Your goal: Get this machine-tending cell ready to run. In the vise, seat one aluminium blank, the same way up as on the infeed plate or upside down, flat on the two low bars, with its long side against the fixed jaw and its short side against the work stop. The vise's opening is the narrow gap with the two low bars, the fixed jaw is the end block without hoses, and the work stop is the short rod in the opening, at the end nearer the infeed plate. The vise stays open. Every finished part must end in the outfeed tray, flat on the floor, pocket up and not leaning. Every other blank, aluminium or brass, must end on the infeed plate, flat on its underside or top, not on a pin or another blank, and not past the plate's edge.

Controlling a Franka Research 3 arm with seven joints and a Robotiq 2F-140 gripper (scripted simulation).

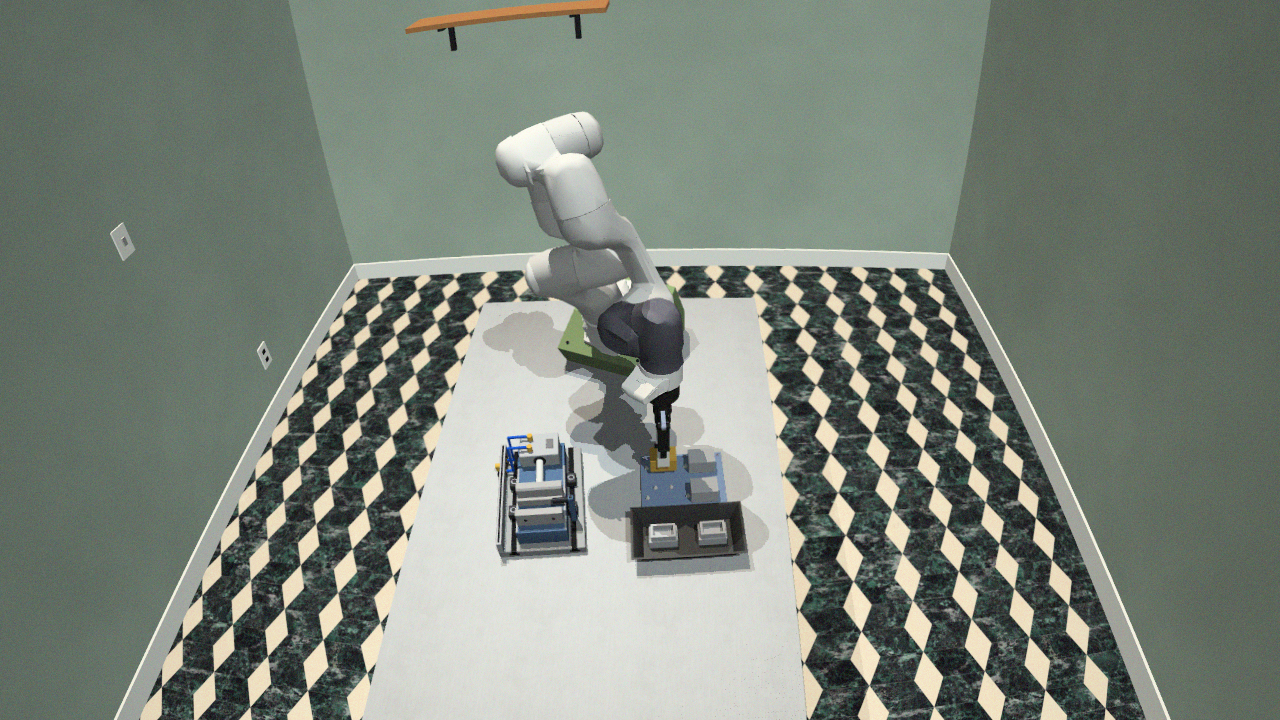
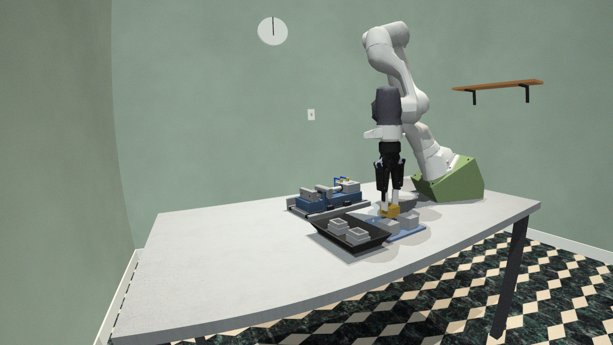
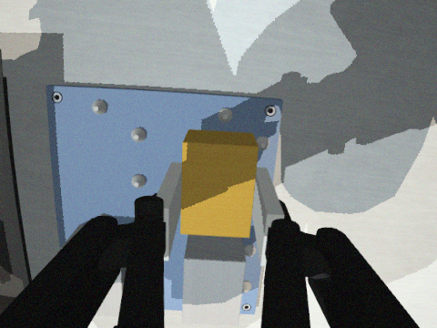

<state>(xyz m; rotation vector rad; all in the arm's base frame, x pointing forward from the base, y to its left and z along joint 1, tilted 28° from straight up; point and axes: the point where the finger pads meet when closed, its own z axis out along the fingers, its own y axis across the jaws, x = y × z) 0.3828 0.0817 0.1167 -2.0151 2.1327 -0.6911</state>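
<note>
Your black two-finger gripper (image 2: 389, 205) was closed on the yellow brass rectangular blank (image 2: 390, 210), its jaws set narrow against the blank's two opposite sides. The wrist view showed the blank (image 3: 218, 185) between the pale finger pads, with its long axis running away from the camera. In the exterior view you held it resting on the flat blue infeed plate (image 2: 417, 229), at the plate's end nearer the green wedge-shaped arm base (image 2: 465, 180).

Two grey aluminium rectangular blanks (image 2: 409, 219) sat on the infeed plate. One lay beside the held blank (image 3: 209, 273), to its right in the top view. In the top view both occupied the plate's right half. The plate's left half showed several small round pins (image 3: 138, 134).

The dark rectangular outfeed tray (image 2: 325, 231) lay just beside the infeed plate, on the side away from the arm base. Two grey finished parts with square pockets (image 1: 663, 534) rested flat on its floor, side by side, pockets up.

The blue and grey vise (image 1: 539, 492) stood on the white table (image 1: 581, 626), well apart from the plate, to the left in the top view. Its hoses (image 1: 513, 441) were at the end nearer the arm base.
</note>
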